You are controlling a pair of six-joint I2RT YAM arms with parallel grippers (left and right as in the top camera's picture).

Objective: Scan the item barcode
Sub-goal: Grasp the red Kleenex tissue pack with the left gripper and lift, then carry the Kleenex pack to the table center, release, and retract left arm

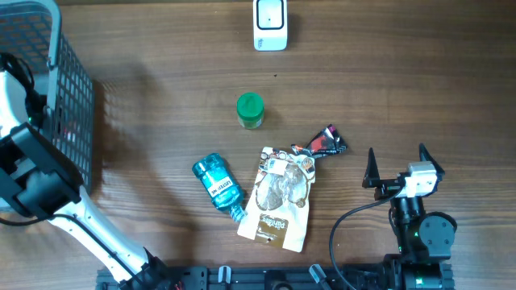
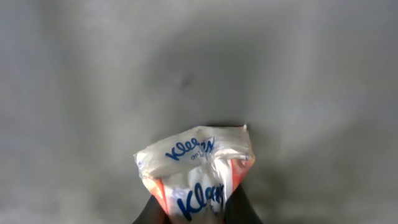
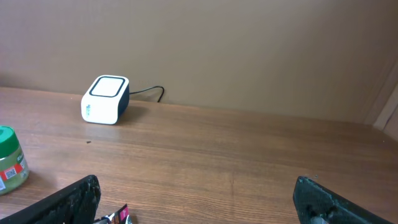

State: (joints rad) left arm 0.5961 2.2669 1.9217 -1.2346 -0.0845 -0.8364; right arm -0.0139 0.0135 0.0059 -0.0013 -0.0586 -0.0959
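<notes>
Overhead: the left arm (image 1: 32, 173) sits at the grey wire-mesh basket (image 1: 76, 97), well apart from the white box-shaped scanner (image 1: 270, 24). That long carry could shake a thin grip loose.

Left wrist: the left gripper (image 2: 196, 211) pinches only the crumpled end of a soft white-and-orange Kleenex tissue pack (image 2: 196, 162). The film may slip, or the barcode may end up folded away.

Right wrist: the right gripper (image 3: 196, 183) hangs spread and empty.

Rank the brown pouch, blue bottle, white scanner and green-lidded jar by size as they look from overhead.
1. brown pouch, clearly largest.
2. blue bottle and white scanner: too close to rank, and the scanner is partly cropped.
3. green-lidded jar, smallest.
</notes>
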